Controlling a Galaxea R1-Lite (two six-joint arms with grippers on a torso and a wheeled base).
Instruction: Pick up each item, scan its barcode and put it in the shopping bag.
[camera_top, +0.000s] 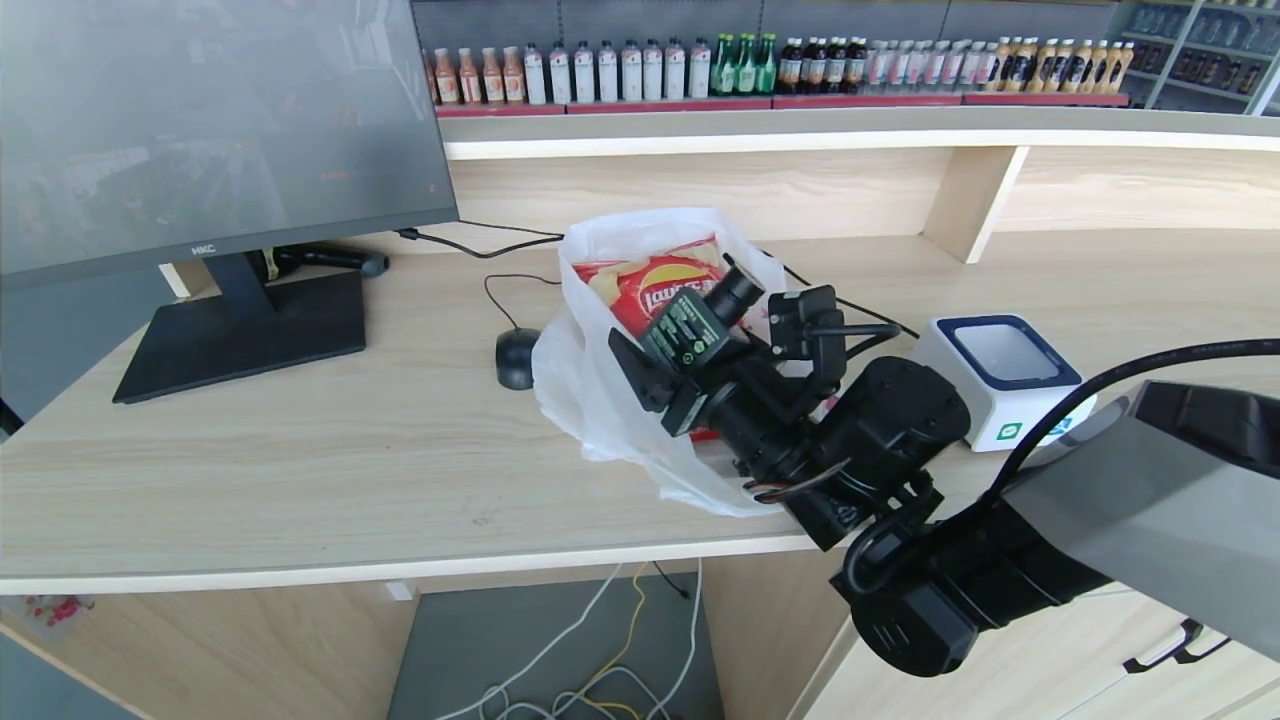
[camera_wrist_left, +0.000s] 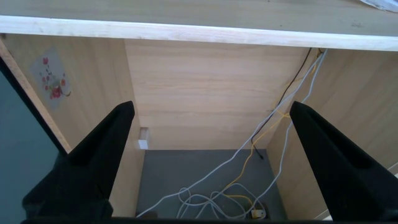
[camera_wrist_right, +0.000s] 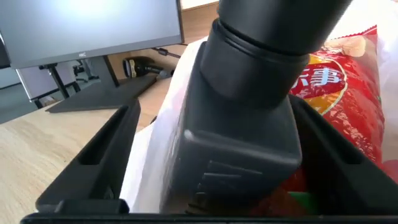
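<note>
My right gripper (camera_top: 715, 345) is opening around a dark bottle (camera_top: 700, 320) with a black cap and a dark green label. The bottle is tilted over the mouth of the white plastic shopping bag (camera_top: 585, 370) at the middle of the counter. A red bag of chips (camera_top: 650, 285) stands inside the shopping bag. In the right wrist view the dark bottle (camera_wrist_right: 249, 106) sits between the fingers, with the red chips (camera_wrist_right: 339, 106) and the white bag (camera_wrist_right: 168, 124) behind it. My left gripper (camera_wrist_left: 211, 155) hangs open below the counter's front edge with nothing between its fingers.
A white barcode scanner box (camera_top: 1005, 375) with a blue-rimmed window stands right of the bag. A monitor (camera_top: 210, 120) on a black stand, a handheld scanner (camera_top: 320, 260) and a black mouse (camera_top: 516, 357) lie to the left. Cables (camera_wrist_left: 249, 162) hang under the counter.
</note>
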